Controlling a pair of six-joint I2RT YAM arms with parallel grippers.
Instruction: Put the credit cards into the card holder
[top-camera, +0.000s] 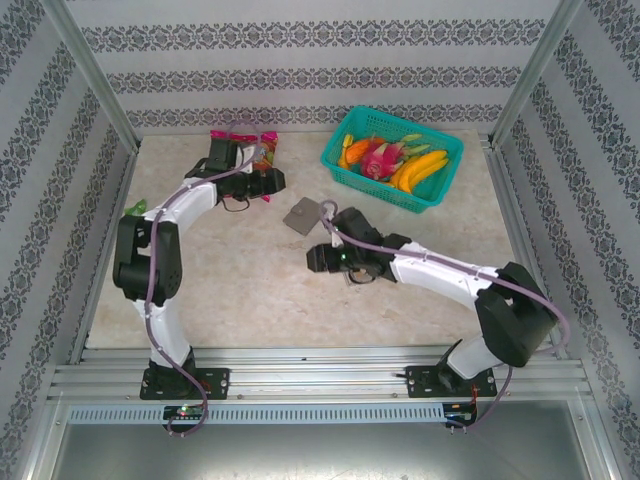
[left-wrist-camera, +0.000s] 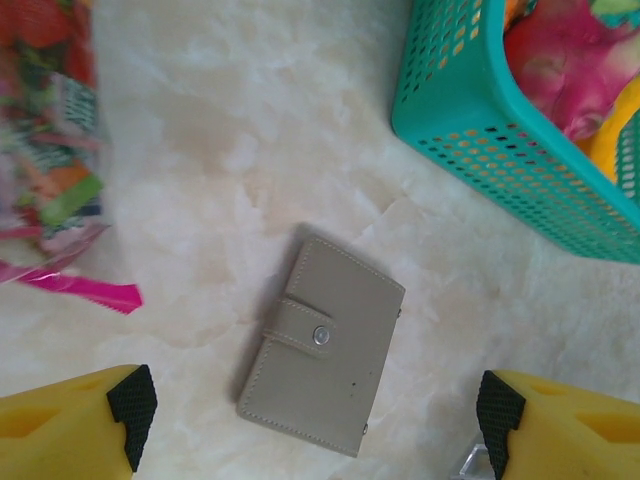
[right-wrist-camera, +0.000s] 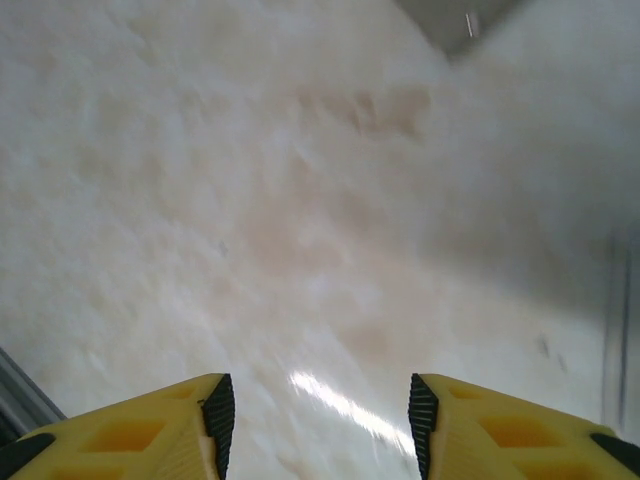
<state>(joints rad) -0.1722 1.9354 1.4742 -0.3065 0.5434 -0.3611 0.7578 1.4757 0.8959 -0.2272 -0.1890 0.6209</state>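
Observation:
The card holder (left-wrist-camera: 322, 345) is a flat grey-tan wallet, folded shut with a strap and metal snap, lying on the pale table (top-camera: 250, 290) near the middle back (top-camera: 303, 215). My left gripper (left-wrist-camera: 315, 420) hovers just short of it with its yellow fingers (left-wrist-camera: 75, 430) spread wide and nothing between them; from above it sits left of the holder (top-camera: 275, 185). My right gripper (right-wrist-camera: 315, 420) (top-camera: 320, 258) is open over bare table with nothing between its pads, and a corner of the holder (right-wrist-camera: 460, 20) shows ahead of it. From above it stands just in front of the holder. The credit cards are out of view.
A teal basket (top-camera: 440, 185) of toy fruit stands at the back right, close to the holder's right side (left-wrist-camera: 480, 140). Colourful snack packets (top-camera: 240, 150) lie at the back left behind the left arm. Patterned walls and metal posts close in the table.

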